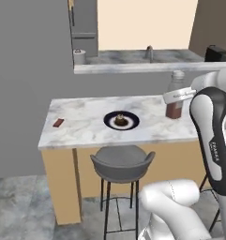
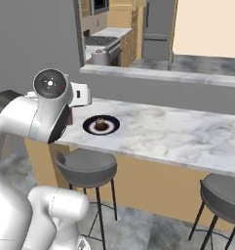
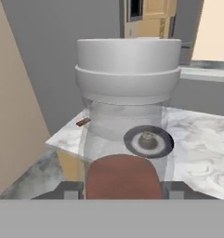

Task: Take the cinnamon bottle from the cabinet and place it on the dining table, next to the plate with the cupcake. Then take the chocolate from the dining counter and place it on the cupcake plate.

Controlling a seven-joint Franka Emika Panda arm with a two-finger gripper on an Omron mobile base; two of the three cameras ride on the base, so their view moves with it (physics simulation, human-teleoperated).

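My gripper (image 1: 177,96) is shut on the cinnamon bottle (image 1: 174,107), which stands upright with its pale cap (image 1: 178,75) on top. Its base is in the air in front of the marble dining table (image 1: 86,136), which holds the dark plate (image 1: 121,120) with the cupcake (image 1: 120,120). In the hand view the cinnamon bottle (image 3: 125,93) stands between the two fingertips (image 3: 71,190), and the plate (image 3: 148,142) shows through the glass. The chocolate (image 1: 58,123) lies at the table's left end; the hand view has the chocolate (image 3: 82,122) left of the bottle. The plate (image 2: 101,125) also sits beside my arm.
A grey stool (image 1: 121,161) stands under the table's front edge, with two stools (image 2: 87,166) in the right base view. Behind the table runs a higher grey ledge (image 1: 133,68) carrying a pale roll (image 1: 79,57). The marble stretches bare to the right (image 2: 177,132).
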